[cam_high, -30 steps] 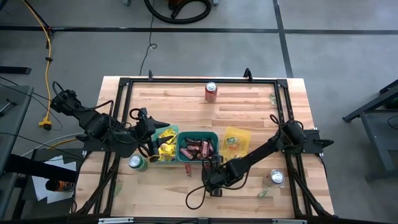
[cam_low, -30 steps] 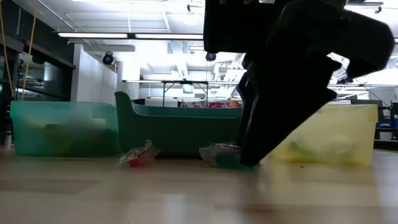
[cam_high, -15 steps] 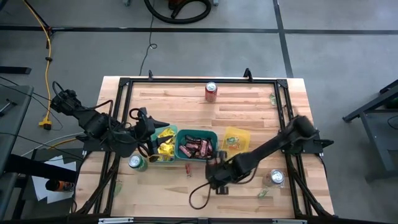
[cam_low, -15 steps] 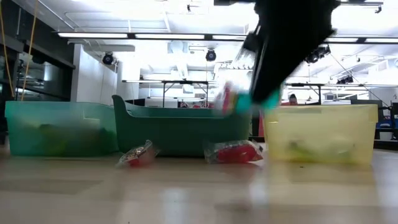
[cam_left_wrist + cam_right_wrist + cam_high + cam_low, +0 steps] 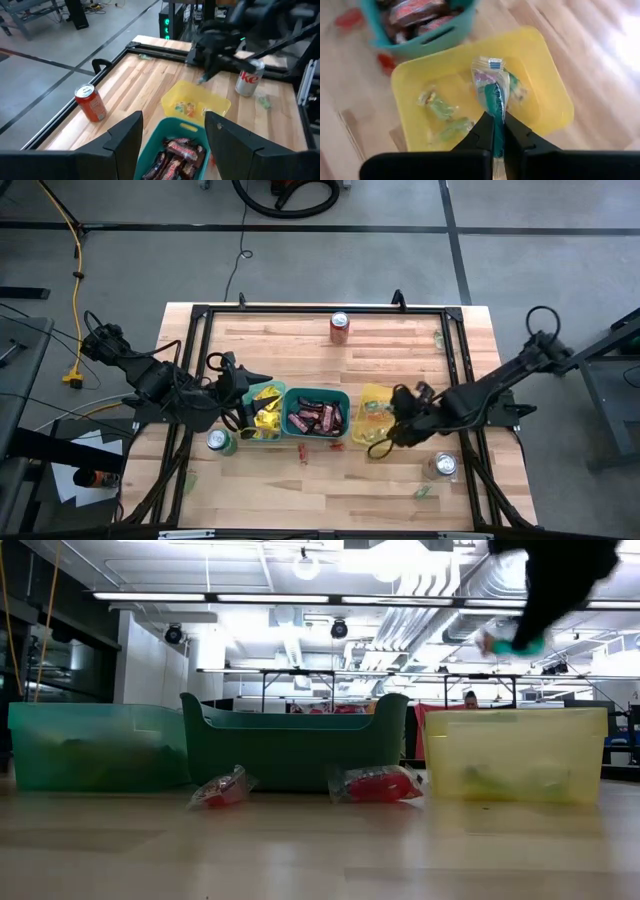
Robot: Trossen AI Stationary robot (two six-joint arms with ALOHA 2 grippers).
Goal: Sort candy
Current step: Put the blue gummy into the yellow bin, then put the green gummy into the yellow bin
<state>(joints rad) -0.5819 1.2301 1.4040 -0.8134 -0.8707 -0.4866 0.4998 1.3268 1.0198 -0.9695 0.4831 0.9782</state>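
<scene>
From my remote seat I see the right gripper (image 5: 498,131) raised above the translucent yellow plastic bin (image 5: 366,399), its fingers pinched together on a small clear-wrapped green candy (image 5: 493,90) that sticks out from the tips. In the low view the same green sweet (image 5: 512,640) is well above the yellow bin's rim, gripped by the dark arm. More clear-wrapped green sweets (image 5: 443,107) lie on that bin's floor.

The left gripper (image 5: 172,137) waits over the left-hand pale teal bin (image 5: 269,439), fingers spread apart and holding nothing. That bin holds bright yellow candy packets (image 5: 265,407). Next to it, in the middle, the darker teal plastic bin (image 5: 294,396) is filled with dark brown-red candy bars (image 5: 317,418).

On the light wooden bench (image 5: 300,355), two red-tinted clear-wrapped sweets (image 5: 377,784) lie just in front of the middle bin, one toward its left corner and one toward its right. A further small green sweet (image 5: 423,491) rests near the bench's front edge, and another sits by the far right corner.

A red soda can (image 5: 340,327) stands at the far edge, a green soda can (image 5: 219,442) just beside the pale teal bin, and a silver soda can (image 5: 441,466) to the right of the yellow bin.
</scene>
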